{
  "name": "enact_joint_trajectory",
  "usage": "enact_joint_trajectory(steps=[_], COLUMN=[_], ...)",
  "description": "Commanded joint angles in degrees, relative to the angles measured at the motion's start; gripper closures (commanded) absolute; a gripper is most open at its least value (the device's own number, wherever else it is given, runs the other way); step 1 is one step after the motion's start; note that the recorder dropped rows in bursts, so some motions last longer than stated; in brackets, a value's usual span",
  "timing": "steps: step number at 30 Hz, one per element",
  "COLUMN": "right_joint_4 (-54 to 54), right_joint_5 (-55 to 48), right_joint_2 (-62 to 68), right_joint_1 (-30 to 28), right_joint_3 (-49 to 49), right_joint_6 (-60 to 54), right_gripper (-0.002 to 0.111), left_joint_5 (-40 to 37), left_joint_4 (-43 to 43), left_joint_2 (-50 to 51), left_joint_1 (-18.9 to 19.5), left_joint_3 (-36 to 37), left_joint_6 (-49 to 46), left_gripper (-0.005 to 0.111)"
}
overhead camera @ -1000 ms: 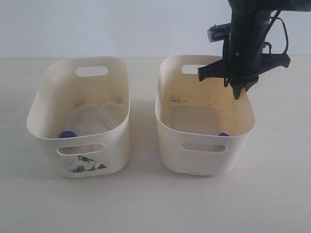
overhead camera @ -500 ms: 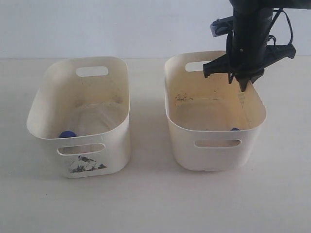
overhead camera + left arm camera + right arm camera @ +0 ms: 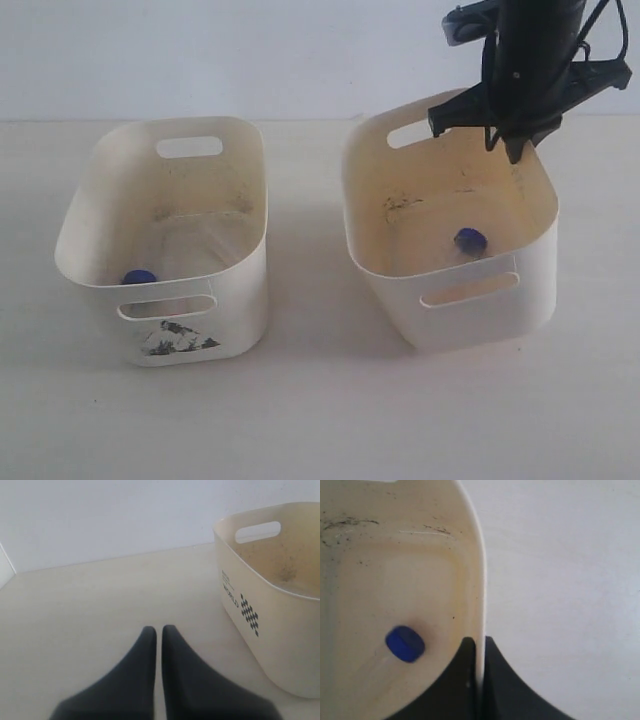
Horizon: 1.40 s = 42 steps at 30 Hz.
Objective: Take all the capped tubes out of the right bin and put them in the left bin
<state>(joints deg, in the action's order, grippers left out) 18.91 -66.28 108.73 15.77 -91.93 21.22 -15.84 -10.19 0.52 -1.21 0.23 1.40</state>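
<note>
**Right claw clamped on the bin rim, tube lying inward of it**

The right claw (image 3: 480, 644) is closed on the wall of the right bin (image 3: 455, 325). One finger is set inside and one outside, with the rim pinched between them at the far right corner. The bin is seen canted, its front handle slot slanted in the exterior view. Whether its base is lifted off the table (image 3: 320, 420) cannot be told.

One blue-capped tube (image 3: 470, 240) is seen on that bin's floor. It lies inward from the claw and towards the front wall, near the fingers but not touched by them. Only the cap is plain; the clear body is too faint, so the long axis cannot be told.

The right arm is judged the nearer by far. What stands in the way is the wall held in the claw: it would have to be released, and the claw shifted inward and lowered, before the tube could be taken.

The left claw (image 3: 159, 632) is closed with nothing between its fingers, well above the table. It is kept outside the printed side wall of the left bin (image 3: 280, 645) and is not seen in the exterior view. A second tube (image 3: 139, 277) is shown only by its blue cap at the front left of the left bin. The two bins are set apart, with a strip of table between them.
</note>
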Motion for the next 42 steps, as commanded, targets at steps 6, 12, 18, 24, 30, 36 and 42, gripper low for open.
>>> enact_joint_trajectory(steps=[6, 12, 18, 24, 30, 36, 42], right_joint_4=[0.1, -2.5, -5.6, -5.3, -4.5, -2.5, -10.0], right_joint_5=[1.6, 1.6, 2.4, 0.6, 0.4, -0.1, 2.4], right_joint_2=[-1.7, -1.3, -1.2, 0.0, 0.6, -0.7, -7.2], right_joint_1=[0.9, 0.9, 0.9, 0.9, 0.8, 0.8, 0.8], right_joint_3=[-0.1, -0.1, 0.0, 0.0, 0.0, 0.0, -0.1], right_joint_6=[0.2, 1.2, 1.1, 0.7, 0.7, 0.7, -0.8], right_gripper=[0.108, 0.108, 0.104, 0.076, 0.051, 0.043, 0.043], left_joint_5=[0.9, 0.9, 0.9, 0.9, 0.9, 0.9, 0.9], left_joint_4=[0.1, 0.1, 0.1, 0.1, 0.1, 0.1, 0.1], left_joint_2=[-0.1, -0.1, -0.1, -0.1, -0.1, -0.1, -0.1], left_joint_1=[0.1, 0.1, 0.1, 0.1, 0.1, 0.1, 0.1], left_joint_3=[-0.2, -0.2, -0.2, -0.2, -0.2, -0.2, -0.2], left_joint_6=[0.7, 0.7, 0.7, 0.7, 0.7, 0.7, 0.7], left_gripper=[0.102, 0.102, 0.102, 0.102, 0.102, 0.102, 0.102])
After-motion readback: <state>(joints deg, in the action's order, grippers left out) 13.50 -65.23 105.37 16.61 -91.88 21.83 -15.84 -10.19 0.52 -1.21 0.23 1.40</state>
